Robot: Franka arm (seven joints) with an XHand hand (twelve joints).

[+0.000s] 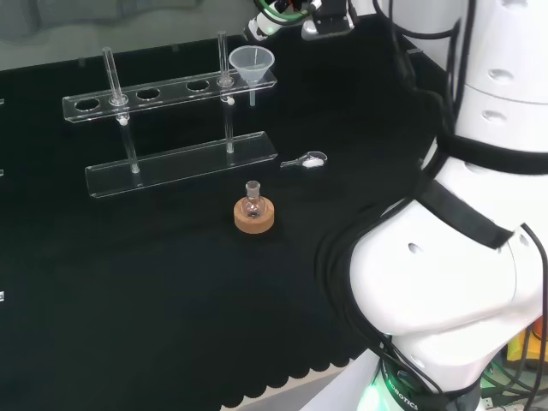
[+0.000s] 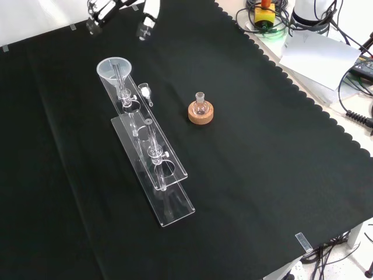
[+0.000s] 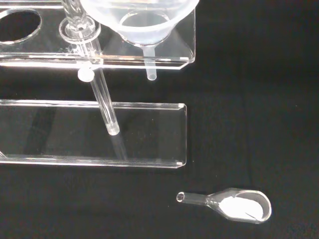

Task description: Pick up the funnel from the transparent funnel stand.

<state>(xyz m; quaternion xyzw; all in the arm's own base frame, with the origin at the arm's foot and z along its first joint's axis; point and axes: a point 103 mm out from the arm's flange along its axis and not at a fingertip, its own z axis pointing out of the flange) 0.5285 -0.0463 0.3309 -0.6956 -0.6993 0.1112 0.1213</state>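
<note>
A clear plastic funnel [image 1: 251, 65] sits in the end hole of the transparent funnel stand [image 1: 171, 163], at the stand's right end in the head view; its stem hangs below the upper shelf. In the front view the funnel [image 2: 115, 69] is at the stand's [image 2: 175, 201] far end. The wrist view looks down on the funnel [image 3: 144, 22] and the stand's base plate [image 3: 149, 132]. The hand [image 1: 325, 21] hovers above and to the right of the funnel in the head view, apart from it. In the front view the hand [image 2: 148, 16] shows at the top edge, fingers apart and holding nothing.
A small round flask [image 1: 253, 204] stands on a cork ring [image 1: 254, 217] in front of the stand. A glass scoop with white powder [image 1: 306, 160] lies right of the stand's base. The arm's white links [image 1: 462, 240] stand at the head view's right. Cables and papers [image 2: 320, 46] lie past the cloth's edge.
</note>
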